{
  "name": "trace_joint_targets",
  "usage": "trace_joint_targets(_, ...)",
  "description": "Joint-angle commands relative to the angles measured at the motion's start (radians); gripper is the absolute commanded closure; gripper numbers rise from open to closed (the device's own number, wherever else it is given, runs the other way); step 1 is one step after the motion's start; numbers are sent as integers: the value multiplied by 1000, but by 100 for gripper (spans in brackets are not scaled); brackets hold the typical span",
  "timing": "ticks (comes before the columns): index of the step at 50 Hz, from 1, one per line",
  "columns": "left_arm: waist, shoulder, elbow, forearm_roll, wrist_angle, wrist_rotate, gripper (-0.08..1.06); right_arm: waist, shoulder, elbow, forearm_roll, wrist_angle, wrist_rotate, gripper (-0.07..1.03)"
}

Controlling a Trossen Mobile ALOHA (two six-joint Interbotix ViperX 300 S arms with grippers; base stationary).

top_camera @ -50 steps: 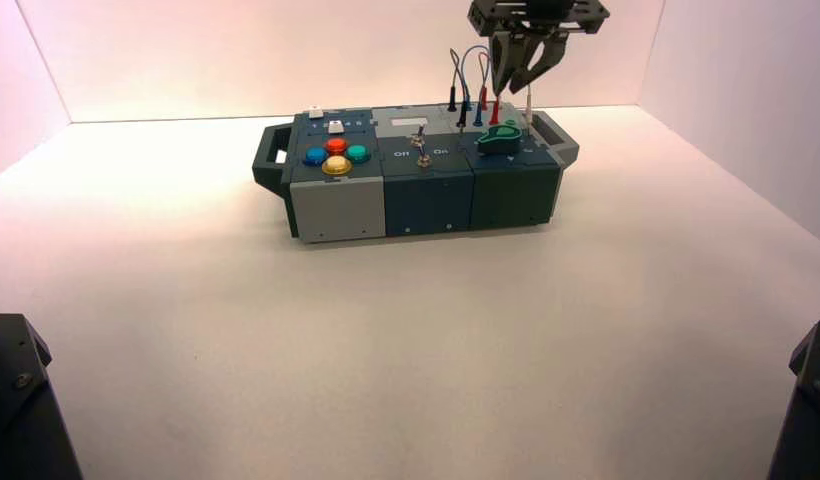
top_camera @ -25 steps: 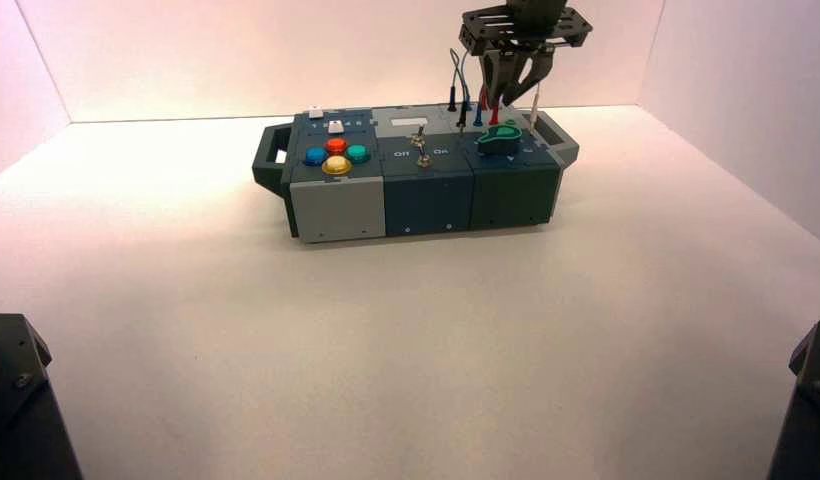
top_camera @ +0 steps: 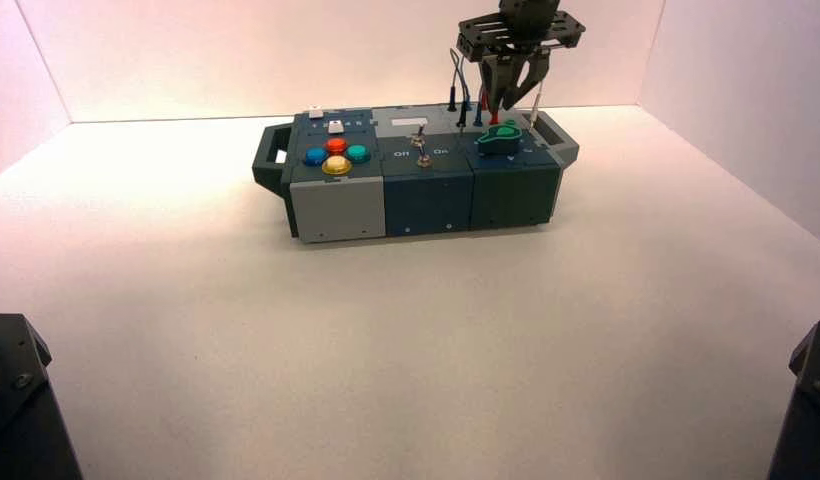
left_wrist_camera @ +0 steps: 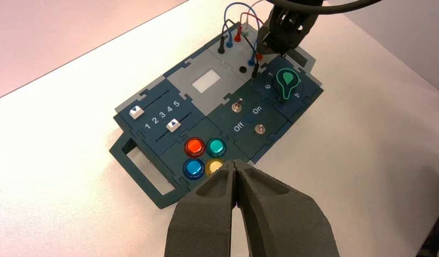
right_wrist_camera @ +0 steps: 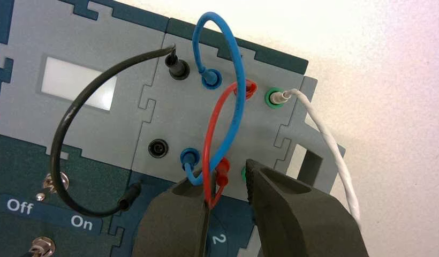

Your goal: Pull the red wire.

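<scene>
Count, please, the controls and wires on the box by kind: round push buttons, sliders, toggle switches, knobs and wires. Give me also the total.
Push buttons: 4
Sliders: 2
Toggle switches: 2
Knob: 1
Wires: 4
Total: 13
</scene>
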Motion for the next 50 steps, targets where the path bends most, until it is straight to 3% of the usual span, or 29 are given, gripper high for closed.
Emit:
trace_joint_targets(1,-2,-3,-26,-5,-3,6,100,0,-11,-32,-5,-2,0,64)
trace_joint_targets(13,-2,-2,-26,-5,-2,6,100,2,17,-44,-5,-2,-6,65)
trace_joint_targets(24,-3,-2,-28,-5,-3,5,100,0,20,-46,-6,12,-11,82)
trace_joint_targets(35,-3,0,-28,-5,-3,6,100,2,20,-54,-6,43,-34,98)
trace_joint_targets(50,-3,-2,-26,-5,-3,6,100,0,0,-60,-6,64,-37,98)
